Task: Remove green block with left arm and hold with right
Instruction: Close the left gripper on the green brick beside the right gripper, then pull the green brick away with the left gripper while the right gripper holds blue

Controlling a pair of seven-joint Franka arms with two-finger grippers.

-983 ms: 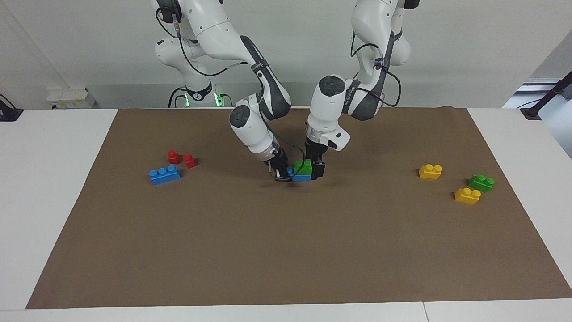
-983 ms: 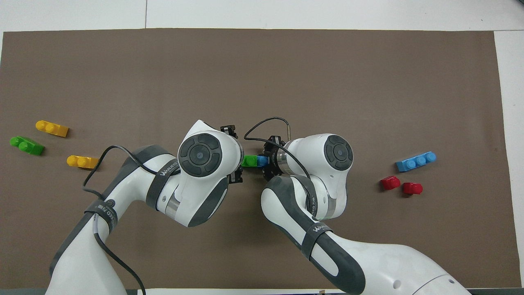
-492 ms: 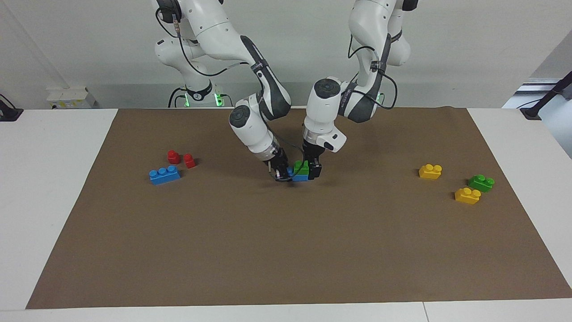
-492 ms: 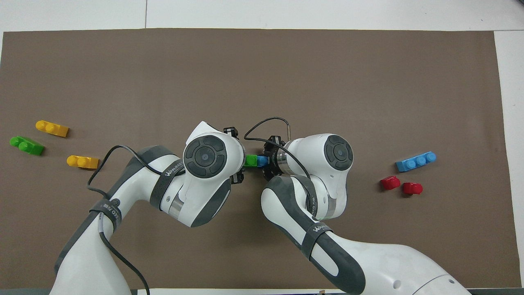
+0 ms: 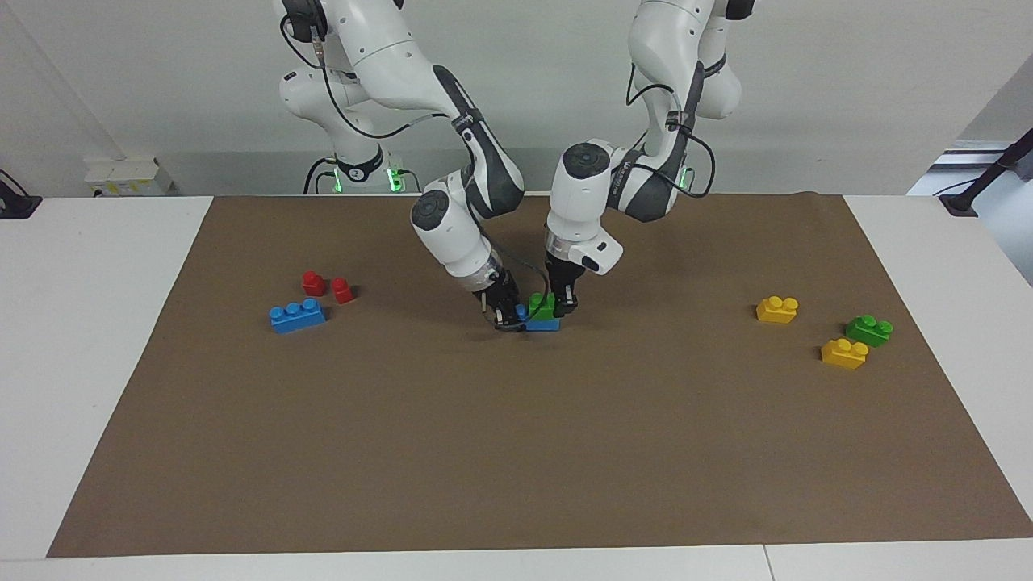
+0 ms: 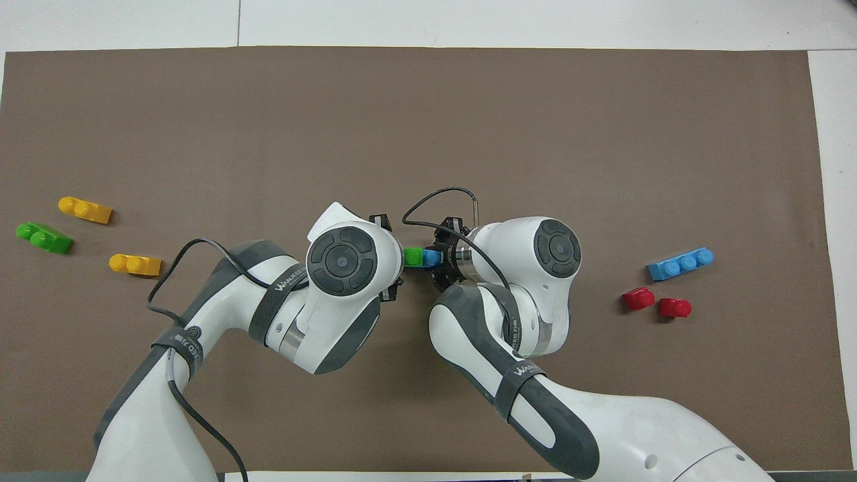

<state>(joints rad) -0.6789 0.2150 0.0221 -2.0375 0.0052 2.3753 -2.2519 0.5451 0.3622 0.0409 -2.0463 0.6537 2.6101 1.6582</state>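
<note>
The light-green block (image 5: 541, 306) sits stacked on a blue brick (image 5: 543, 324) in the middle of the brown mat. It also shows in the overhead view (image 6: 412, 256), beside the blue brick's end (image 6: 432, 257). My left gripper (image 5: 562, 302) is down at the green block's end toward the left arm's side of the table, closed on it. Its wrist hides most of it from above. My right gripper (image 5: 507, 316) is shut on the blue brick's other end, low at the mat; it also shows in the overhead view (image 6: 440, 258).
A darker green brick (image 5: 869, 329) and two yellow bricks (image 5: 777, 309) (image 5: 844, 353) lie toward the left arm's end. A blue three-stud brick (image 5: 298, 315) and two red pieces (image 5: 313, 282) (image 5: 342, 290) lie toward the right arm's end.
My left gripper has closed on the green block. The stacked bricks and my right gripper have shifted slightly toward the right arm's end.
</note>
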